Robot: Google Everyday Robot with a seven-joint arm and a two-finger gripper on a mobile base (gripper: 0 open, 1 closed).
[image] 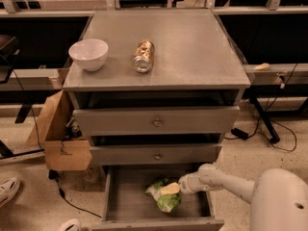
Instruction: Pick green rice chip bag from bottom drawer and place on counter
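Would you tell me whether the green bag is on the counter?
No, the bag lies in the bottom drawer with the gripper at it; the counter holds a bowl and can.

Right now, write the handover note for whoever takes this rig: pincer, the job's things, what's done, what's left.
Pincer: down inside the open bottom drawer, at the top of the green rice chip bag.
Bag: lying on the drawer floor, right of centre.
Counter: holds a white bowl and a can lying on its side, both on the left half.
Done: drawer is open, arm has reached the bag.
Left: close the gripper on the bag, lift it out, set it on the counter, probably to the right of the can.
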